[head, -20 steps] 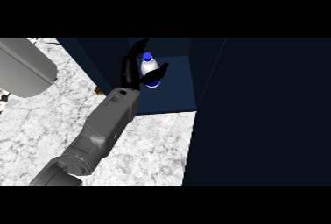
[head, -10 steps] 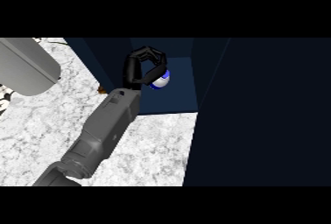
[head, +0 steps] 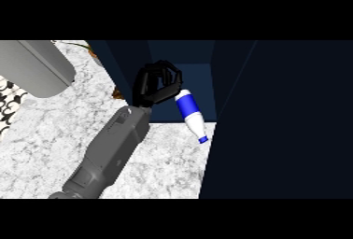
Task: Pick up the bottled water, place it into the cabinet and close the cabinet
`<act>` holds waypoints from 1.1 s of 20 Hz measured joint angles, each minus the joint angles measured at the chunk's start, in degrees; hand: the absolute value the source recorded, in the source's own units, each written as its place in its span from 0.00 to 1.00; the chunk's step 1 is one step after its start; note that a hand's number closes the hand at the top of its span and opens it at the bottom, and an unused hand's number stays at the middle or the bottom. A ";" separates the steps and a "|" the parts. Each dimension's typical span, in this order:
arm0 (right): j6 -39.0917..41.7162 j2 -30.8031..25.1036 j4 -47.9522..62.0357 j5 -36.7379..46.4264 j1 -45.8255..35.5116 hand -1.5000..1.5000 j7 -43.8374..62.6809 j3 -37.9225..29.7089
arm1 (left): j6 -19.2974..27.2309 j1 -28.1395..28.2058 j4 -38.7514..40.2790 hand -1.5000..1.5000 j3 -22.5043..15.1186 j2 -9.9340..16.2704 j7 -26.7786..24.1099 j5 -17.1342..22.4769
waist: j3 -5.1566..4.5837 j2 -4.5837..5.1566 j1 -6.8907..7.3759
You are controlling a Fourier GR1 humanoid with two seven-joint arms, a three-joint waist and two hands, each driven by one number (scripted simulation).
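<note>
The bottled water (head: 189,112), white with a blue label and blue cap, lies tilted at the open cabinet's (head: 200,77) front edge. Its cap points down over the marble counter (head: 165,158). My left hand (head: 157,85) is just up and left of it, at the cabinet's mouth, fingers curled. The bottle's base touches the fingertips, but most of the bottle lies outside the hand. The dark cabinet door (head: 283,121) stands open at the right. My right hand does not show.
A large grey rounded shape (head: 34,65) fills the upper left corner. A black-and-white patterned patch (head: 10,105) sits at the left edge. A small brown object (head: 118,94) peeks out beside my wrist.
The bottle stood upright in the cabinet with my hand round it. It has since tipped over, cap towards the counter, and slid out of the hand.
</note>
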 measured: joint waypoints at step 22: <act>6.69 -4.48 0.10 -0.67 -6.94 1.00 5.55 4.06 | 1.61 51.07 -63.50 1.00 -14.12 11.41 10.96 2.24 | 0.02 -0.07 2.68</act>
